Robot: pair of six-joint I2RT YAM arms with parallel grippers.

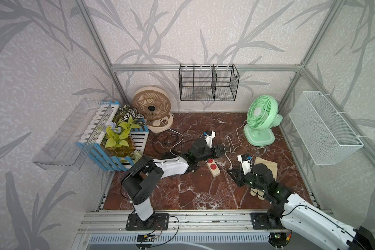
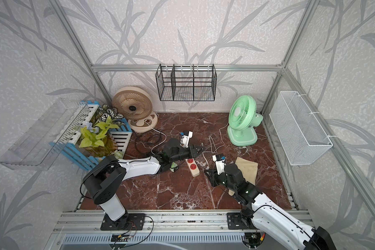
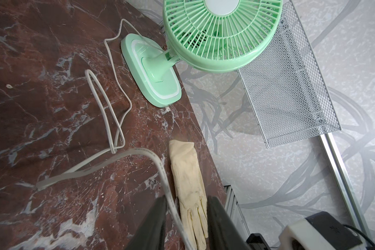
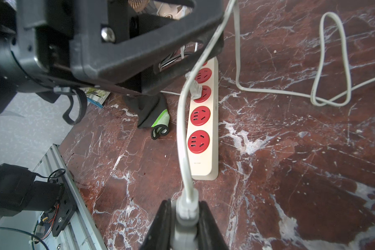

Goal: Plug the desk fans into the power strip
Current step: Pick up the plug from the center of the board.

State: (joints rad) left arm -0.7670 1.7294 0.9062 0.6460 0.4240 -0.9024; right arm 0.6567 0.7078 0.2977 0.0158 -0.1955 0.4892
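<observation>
My right gripper (image 4: 185, 203) pinches the plug (image 4: 185, 229) near the power strip (image 4: 204, 164) lying between my arms — yet the fan cord (image 4: 182, 121), running through my half-spread left gripper (image 3: 186, 198), could drag it askew.

— What colours have you got on screen?
— I see a dark red marbled tabletop (image 1: 204, 190), veined white. The power strip (image 1: 214, 170) is cream with red sockets (image 4: 198, 141).
— And the fans?
— Right of frame in both top views, the desk fan (image 1: 261, 119) is mint green, its cord (image 3: 139, 151) white, its plug (image 4: 187, 207) pale grey. Upper left, the beige fan (image 1: 152, 106).
— Background?
— Grey leaf-patterned wallpaper (image 1: 204, 32); a blue-and-white planter (image 1: 104, 155), black wire rack (image 1: 208, 86), white mesh basket (image 1: 325, 129), cream glove (image 3: 188, 173).
</observation>
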